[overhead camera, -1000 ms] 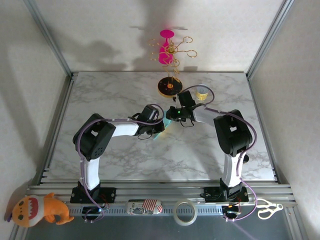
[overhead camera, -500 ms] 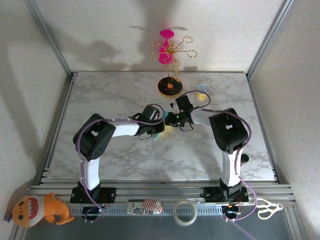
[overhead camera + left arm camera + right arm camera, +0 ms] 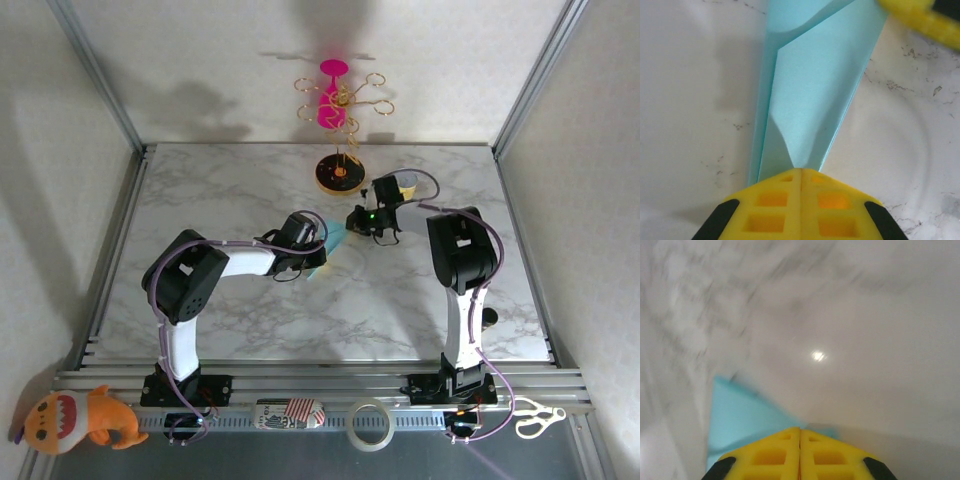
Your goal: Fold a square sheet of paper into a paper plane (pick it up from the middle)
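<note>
The paper plane (image 3: 812,95) is teal-blue paper folded into a long narrow wedge, lying on the marble table with one upper flap slightly lifted. In the top view it (image 3: 336,240) pokes out between the two grippers. My left gripper (image 3: 801,171) is shut, and the flap's edges run in to its fingertip seam. My left gripper (image 3: 312,256) sits at the paper's near end. My right gripper (image 3: 800,430) is shut, with the teal paper (image 3: 740,415) blurred just beyond and left of its tips. My right gripper (image 3: 360,218) is at the paper's far end.
A round black-and-yellow stand base (image 3: 338,173) with gold wire hooks and a pink glass (image 3: 331,100) stands at the back. A small yellow-white cup (image 3: 405,185) is right of it. On the near rail lie a plush toy (image 3: 75,420), a tape roll (image 3: 368,423) and scissors (image 3: 535,415).
My right gripper has slid back and to the right, away from the left gripper toward the paper's far end. The left gripper has hardly moved.
</note>
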Robot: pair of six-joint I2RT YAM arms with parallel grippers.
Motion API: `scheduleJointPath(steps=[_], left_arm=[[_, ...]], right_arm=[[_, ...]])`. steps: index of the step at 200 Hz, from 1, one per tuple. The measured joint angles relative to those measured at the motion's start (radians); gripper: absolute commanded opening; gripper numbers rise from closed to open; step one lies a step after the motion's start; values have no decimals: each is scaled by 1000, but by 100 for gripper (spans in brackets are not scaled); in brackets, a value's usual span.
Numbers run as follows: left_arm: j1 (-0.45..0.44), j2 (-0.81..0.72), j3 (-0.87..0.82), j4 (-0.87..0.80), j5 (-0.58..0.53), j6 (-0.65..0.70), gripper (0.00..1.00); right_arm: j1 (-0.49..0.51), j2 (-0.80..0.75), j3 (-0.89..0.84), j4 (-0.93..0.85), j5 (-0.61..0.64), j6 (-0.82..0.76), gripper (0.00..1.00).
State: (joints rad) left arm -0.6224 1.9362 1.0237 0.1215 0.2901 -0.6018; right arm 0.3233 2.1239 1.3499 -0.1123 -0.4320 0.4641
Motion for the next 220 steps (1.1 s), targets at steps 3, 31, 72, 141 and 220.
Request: scheduleJointPath(steps=[3, 31, 72, 141, 220], left_arm=[[0, 0, 0, 0, 0, 0, 0], [0, 0, 4, -8, 0, 5, 0], [-1, 0, 29, -51, 2, 8, 0], [-3, 0, 58, -113, 8, 7, 3], [-3, -2, 68, -120, 78, 8, 9]], right_arm=[[-6, 4, 9, -2, 13, 0, 9], [-60, 11, 43, -1, 117, 0, 9], [-26, -146, -110, 35, 114, 5, 10], [152, -219, -212, 110, -19, 99, 5], [157, -79, -138, 67, -7, 96, 3]])
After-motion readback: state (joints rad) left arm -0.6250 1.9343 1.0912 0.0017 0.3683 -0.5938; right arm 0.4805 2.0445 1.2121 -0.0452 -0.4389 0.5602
